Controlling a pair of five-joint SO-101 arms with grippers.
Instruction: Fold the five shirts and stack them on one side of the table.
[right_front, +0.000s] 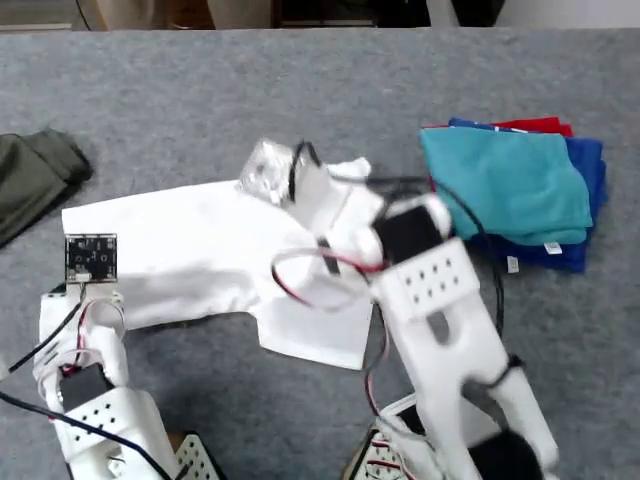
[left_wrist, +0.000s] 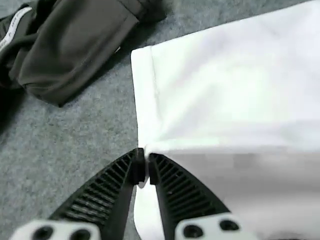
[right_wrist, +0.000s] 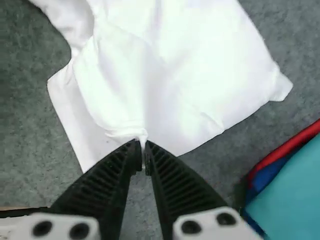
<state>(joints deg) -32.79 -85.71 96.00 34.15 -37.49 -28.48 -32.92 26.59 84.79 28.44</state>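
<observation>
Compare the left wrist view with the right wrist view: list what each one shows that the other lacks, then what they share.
Left wrist view alone: a crumpled dark olive shirt beside the white shirt's corner, and the left hand pinching that shirt's edge.
Right wrist view alone: the folded stack of teal, blue and red shirts, and the right hand pinching a bunched fold.
Both: the white shirt lying on the grey table cover, gripped by a shut hand.
</observation>
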